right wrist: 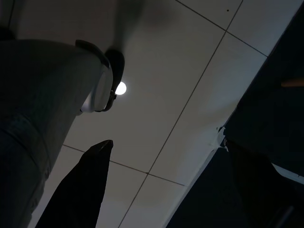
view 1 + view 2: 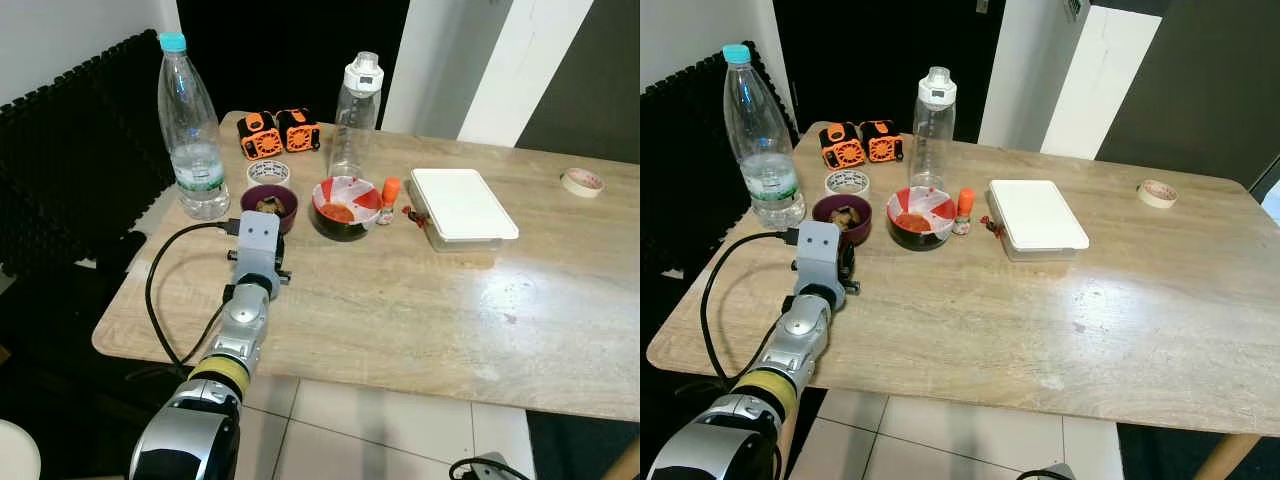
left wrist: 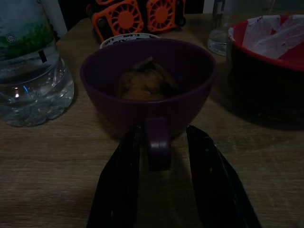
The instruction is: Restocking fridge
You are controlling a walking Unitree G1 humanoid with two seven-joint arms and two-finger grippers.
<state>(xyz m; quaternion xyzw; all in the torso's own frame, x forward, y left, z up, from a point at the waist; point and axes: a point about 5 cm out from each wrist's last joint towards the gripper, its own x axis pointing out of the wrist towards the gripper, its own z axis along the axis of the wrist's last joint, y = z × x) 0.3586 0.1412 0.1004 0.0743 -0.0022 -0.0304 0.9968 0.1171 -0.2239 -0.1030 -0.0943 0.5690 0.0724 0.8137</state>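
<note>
From the head camera my left wrist housing hides the left gripper [image 3: 161, 183] and part of the purple cup [image 2: 268, 206]. I can't identify the brown food [image 3: 145, 83] inside it. The water bottle [image 3: 28, 61] is cut off at the wrist picture's edge, its label [image 2: 200, 175] unreadable.

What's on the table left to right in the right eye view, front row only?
Water bottle → purple cup → red bowl → small orange-capped bottle → white lidded container → tape roll. Left gripper straddles the cup's handle, fingers open.
</note>
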